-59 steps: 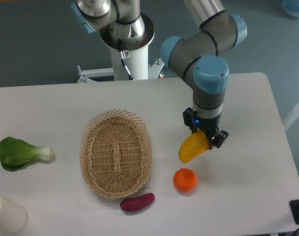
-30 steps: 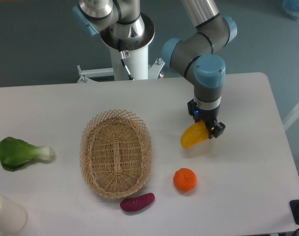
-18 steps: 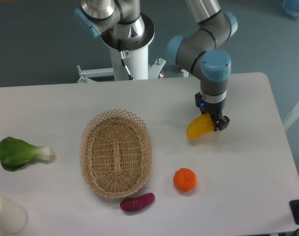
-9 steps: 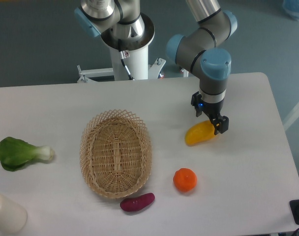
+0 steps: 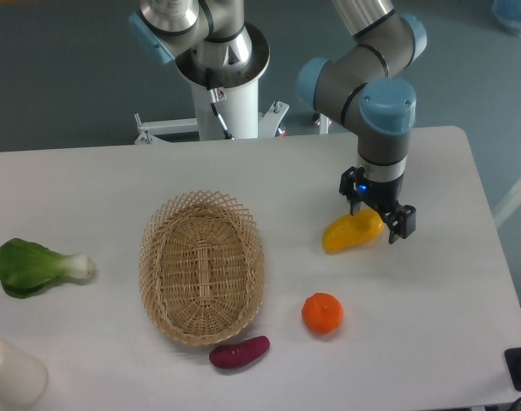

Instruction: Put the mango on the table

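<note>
Right of centre, the mango (image 5: pixel 352 233) lies flat on the table (image 5: pixel 432 291), released: the gripper (image 5: pixel 380 220) stands spread above its orange end, apparently no longer pinching it.

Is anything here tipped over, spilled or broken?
Nothing stands out. The mango lies flat on the table beside the open gripper. The basket sits upright and empty, and the orange, the purple sweet potato and the leafy green lie whole on the tabletop.
</note>
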Motion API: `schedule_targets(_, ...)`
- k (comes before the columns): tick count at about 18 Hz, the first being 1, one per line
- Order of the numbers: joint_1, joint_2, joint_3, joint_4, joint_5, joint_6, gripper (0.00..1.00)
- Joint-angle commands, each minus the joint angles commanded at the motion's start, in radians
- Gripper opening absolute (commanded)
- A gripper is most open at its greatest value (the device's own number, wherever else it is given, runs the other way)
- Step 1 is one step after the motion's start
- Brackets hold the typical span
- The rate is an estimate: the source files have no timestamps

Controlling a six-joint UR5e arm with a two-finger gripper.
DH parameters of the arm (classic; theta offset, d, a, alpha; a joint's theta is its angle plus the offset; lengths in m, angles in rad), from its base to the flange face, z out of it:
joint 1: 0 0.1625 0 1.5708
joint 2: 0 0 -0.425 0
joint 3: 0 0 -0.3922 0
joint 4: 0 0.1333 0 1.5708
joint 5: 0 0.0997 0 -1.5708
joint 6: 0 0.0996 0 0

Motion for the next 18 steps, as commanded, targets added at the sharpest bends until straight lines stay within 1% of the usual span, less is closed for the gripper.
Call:
schedule_targets(3, -0.012, -0.003, 0.040, -0.043, -0.002, 0.000, 1.00)
schedule_targets(8, -0.015, -0.014, 0.061, -0.043, -0.009, -0.002, 1.00)
schedule_targets(11, -0.038, -0.035, 0.091, -0.043, 0.000, -0.006, 1.00)
schedule_targets(18, -0.041, -0.038, 0.083, -0.039, 0.000, -0.021, 1.00)
